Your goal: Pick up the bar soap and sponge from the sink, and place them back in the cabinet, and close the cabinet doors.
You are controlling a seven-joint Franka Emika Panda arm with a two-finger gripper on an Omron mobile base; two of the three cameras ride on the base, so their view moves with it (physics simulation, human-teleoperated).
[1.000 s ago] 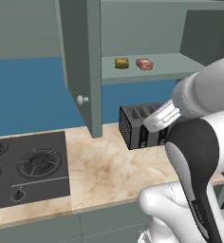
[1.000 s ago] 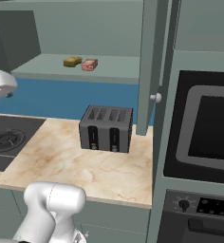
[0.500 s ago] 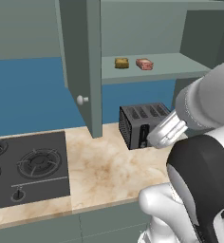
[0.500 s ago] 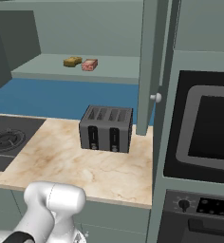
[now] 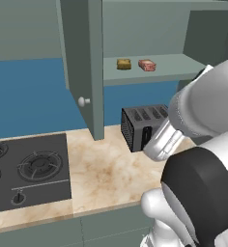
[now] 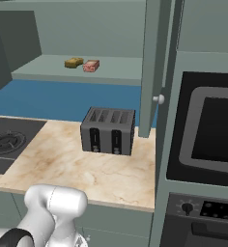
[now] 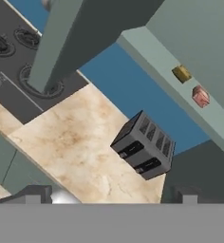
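Sponge (image 7: pixel 182 73) and bar soap (image 7: pixel 200 96) on cabinet shelf — far from gripper (image 7: pixel 109 194), fingers parted, empty.

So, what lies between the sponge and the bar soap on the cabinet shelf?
Nothing: bare shelf separates the sponge from the bar soap, seen in the left base view.

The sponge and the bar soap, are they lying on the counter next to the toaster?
No, the sponge and the bar soap lie side by side on the cabinet shelf, above the toaster.
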